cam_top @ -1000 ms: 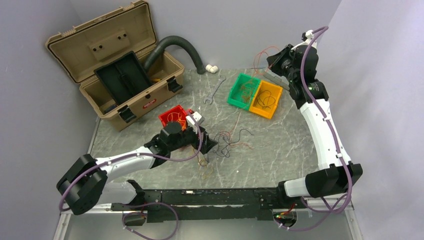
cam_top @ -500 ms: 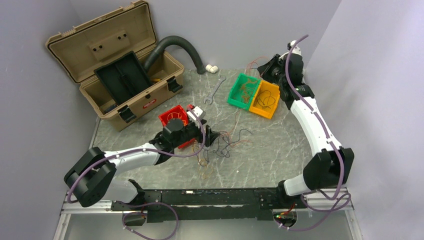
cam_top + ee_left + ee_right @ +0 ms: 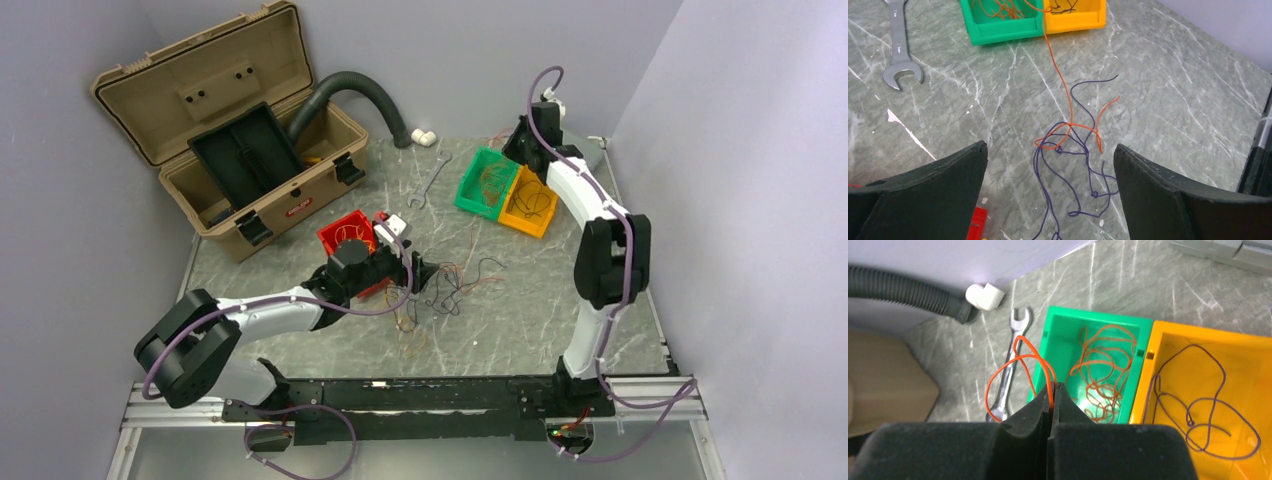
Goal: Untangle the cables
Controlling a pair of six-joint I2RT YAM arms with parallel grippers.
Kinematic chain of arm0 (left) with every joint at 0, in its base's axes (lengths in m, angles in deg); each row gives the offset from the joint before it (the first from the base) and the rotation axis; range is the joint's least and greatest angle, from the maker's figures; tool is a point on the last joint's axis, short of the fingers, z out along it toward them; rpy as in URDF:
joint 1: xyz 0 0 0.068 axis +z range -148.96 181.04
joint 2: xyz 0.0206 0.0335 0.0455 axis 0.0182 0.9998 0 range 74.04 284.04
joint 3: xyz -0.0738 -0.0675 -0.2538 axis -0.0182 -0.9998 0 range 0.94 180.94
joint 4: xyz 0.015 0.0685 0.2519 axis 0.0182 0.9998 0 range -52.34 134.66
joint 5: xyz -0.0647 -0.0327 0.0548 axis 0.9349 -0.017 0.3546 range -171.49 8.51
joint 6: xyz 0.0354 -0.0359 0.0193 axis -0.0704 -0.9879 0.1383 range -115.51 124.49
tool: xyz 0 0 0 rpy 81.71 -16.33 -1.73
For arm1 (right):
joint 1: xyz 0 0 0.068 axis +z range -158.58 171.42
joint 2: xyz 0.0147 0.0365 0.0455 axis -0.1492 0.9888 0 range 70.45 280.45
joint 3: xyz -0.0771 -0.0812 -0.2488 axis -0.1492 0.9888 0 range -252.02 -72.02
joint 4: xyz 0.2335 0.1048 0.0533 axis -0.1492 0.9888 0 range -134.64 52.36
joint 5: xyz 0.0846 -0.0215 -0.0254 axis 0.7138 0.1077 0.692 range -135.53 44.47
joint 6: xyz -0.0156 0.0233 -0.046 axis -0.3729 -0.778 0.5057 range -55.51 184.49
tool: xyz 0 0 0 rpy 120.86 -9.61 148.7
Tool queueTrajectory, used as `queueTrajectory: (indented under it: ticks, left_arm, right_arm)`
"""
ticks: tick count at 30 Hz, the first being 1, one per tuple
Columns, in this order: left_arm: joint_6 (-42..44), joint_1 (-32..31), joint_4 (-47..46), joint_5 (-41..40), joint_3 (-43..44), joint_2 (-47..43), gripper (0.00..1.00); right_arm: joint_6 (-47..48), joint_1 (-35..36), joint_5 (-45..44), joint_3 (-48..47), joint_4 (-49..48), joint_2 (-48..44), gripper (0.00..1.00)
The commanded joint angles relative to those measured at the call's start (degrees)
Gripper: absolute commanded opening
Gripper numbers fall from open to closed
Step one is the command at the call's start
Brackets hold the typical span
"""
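A loose tangle of thin cables (image 3: 452, 283) lies mid-table. In the left wrist view it shows as purple strands (image 3: 1068, 165) crossed by an orange strand (image 3: 1060, 82) that runs up to the bins. My left gripper (image 3: 425, 275) (image 3: 1049, 147) hovers low over the tangle, open, with nothing between its fingers. My right gripper (image 3: 515, 150) (image 3: 1052, 387) hangs above the green bin (image 3: 1093, 317) and is shut on an orange cable (image 3: 1018, 357) that loops out over the bin's left edge.
The green bin (image 3: 463, 195) holds orange cables. The orange bin (image 3: 550, 185) (image 3: 1208, 329) beside it holds a purple one. A wrench (image 3: 428, 185) lies left of the bins. A red bin (image 3: 335, 235), an open tan toolbox (image 3: 230, 130) and a corrugated hose (image 3: 360, 90) sit at the left and back.
The right arm has swung from the back right corner leftward to above the green bin, still shut on the orange cable. The left gripper has edged slightly toward the back.
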Motion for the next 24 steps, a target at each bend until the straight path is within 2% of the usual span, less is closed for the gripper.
queueTrajectory:
  ticks: [1, 6, 12, 16, 18, 19, 21, 22, 24]
  left_arm:
    - [1.13, -0.19, 0.02, -2.00, 2.93, 1.00, 0.98]
    - [1.11, -0.21, 0.84, -2.31, 2.78, -0.58, 0.98]
    - [2.04, -0.20, 5.01, -3.51, 4.47, -1.11, 0.98]
    - [2.08, -0.19, 5.82, -4.36, 4.70, -1.50, 0.98]
    - [2.16, -0.18, 6.06, -4.36, 4.67, -1.71, 0.98]
    - [2.13, -0.18, 6.11, -4.47, 4.66, -1.88, 0.99]
    - [2.36, -0.20, 6.03, -4.36, 4.58, -2.08, 0.98]
    - [2.46, -0.19, 6.13, -4.24, 4.59, -2.04, 0.98]
    - [2.63, -0.19, 6.49, -3.87, 4.97, -1.78, 0.97]
  right_arm:
    - [0.81, 0.38, -5.10, -6.84, 0.11, 5.89, 0.00]
    - [2.67, 2.89, -11.09, -14.87, 6.09, 15.24, 0.00]
    - [2.84, 6.54, -18.82, -17.71, 9.10, 22.25, 0.00]
    - [2.03, 7.12, -19.87, -19.74, 10.83, 25.28, 0.02]
    - [2.59, 7.12, -17.89, -21.05, 11.99, 25.70, 0.11]
    - [3.26, 7.06, -16.67, -21.39, 12.39, 25.19, 0.21]
    - [3.91, 7.24, -15.65, -19.70, 11.42, 22.24, 0.49]
    - [4.29, 7.25, -14.49, -17.55, 9.95, 19.90, 0.58]
    - [4.56, 7.20, -13.18, -13.32, 6.90, 15.24, 0.65]
